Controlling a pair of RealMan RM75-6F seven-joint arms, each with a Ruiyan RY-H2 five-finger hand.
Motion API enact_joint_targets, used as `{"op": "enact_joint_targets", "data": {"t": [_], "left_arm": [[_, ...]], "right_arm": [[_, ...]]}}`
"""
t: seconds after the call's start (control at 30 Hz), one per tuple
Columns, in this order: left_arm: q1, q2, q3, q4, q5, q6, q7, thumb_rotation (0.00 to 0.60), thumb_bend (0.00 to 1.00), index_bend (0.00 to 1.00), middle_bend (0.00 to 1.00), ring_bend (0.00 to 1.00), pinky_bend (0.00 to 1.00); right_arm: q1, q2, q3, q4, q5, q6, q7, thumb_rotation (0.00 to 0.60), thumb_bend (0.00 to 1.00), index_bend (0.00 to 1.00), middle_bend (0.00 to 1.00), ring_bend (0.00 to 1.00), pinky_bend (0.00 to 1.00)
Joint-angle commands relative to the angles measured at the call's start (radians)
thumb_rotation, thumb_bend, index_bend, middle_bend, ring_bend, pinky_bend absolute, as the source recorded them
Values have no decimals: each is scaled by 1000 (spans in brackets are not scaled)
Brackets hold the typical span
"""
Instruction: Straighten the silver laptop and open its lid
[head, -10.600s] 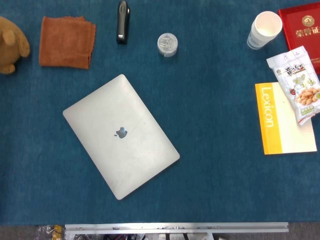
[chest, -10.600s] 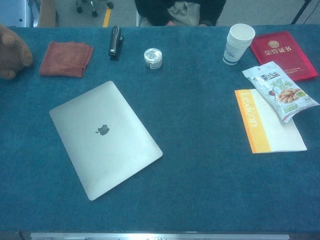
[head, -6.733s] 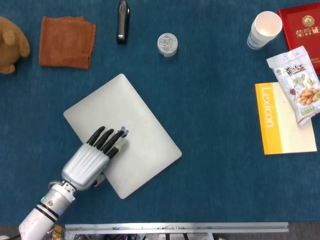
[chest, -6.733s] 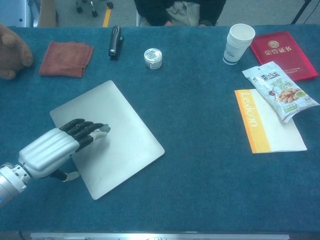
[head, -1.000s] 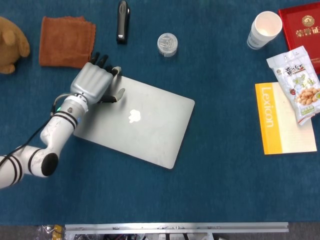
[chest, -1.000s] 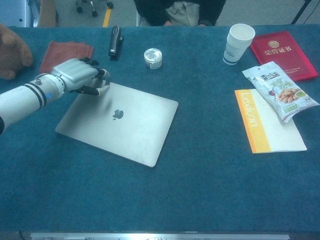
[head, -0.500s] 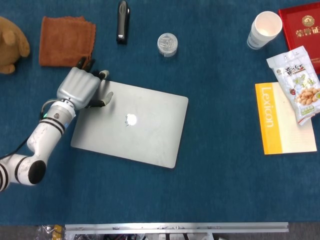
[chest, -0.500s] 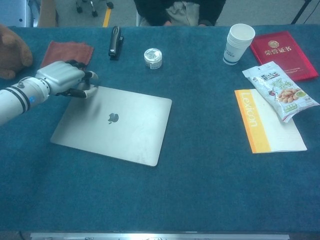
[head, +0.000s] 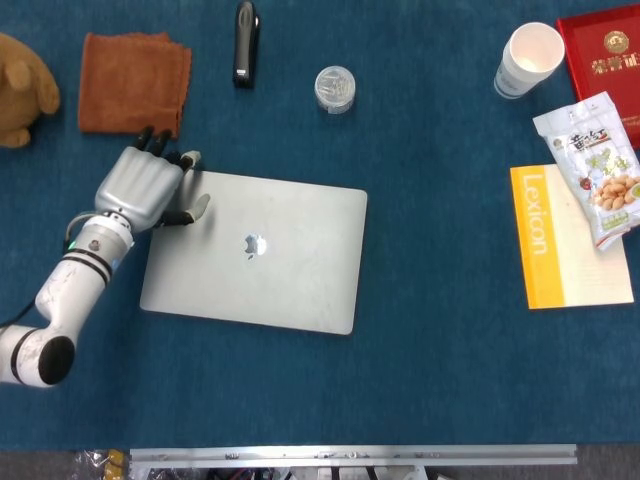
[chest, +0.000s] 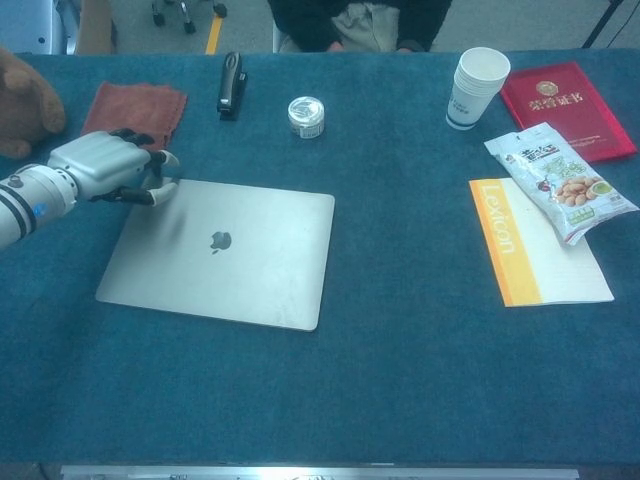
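The silver laptop (head: 270, 255) lies closed on the blue table, logo up, its edges almost square with the table's front edge; the chest view shows the laptop (chest: 230, 255) the same way. My left hand (head: 143, 188) is at its far left corner, fingers curled over the far edge and thumb resting on the lid. In the chest view the left hand (chest: 105, 164) sits at that same corner. The right hand shows in neither view.
Beyond the hand lie a brown cloth (head: 135, 82) and a stuffed toy (head: 22, 88). A black stapler (head: 245, 42) and a round tin (head: 335, 88) sit at the back. On the right are a paper cup (head: 527, 60), a red booklet (head: 605, 50), a snack bag (head: 598, 165) and a Lexicon book (head: 570, 240).
My left hand has drawn the laptop's far left corner leftward and toward me. The laptop has turned from a clear slant to nearly square.
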Motion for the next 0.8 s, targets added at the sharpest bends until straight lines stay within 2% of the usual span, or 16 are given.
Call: {"op": "enact_joint_targets", "data": {"t": [0.03,0.5,0.8], "left_arm": [[8,8,7,-12,0,6,3,0,364,119,261,0,0],[43,36,37,-67,7,37,22,0,364,118,260,0,0],[59,58,35,-87,17,63,21,0,364,117,256,0,0]], "right_arm": [[0,-1,0,0,-3,2,3,600,268,0,20,0,60],[2,-5,0,6,-9,6,18,600,268,0,20,0,61],[8,-8,-2,10,-19,0,27,600,267,0,20,0,60]]}}
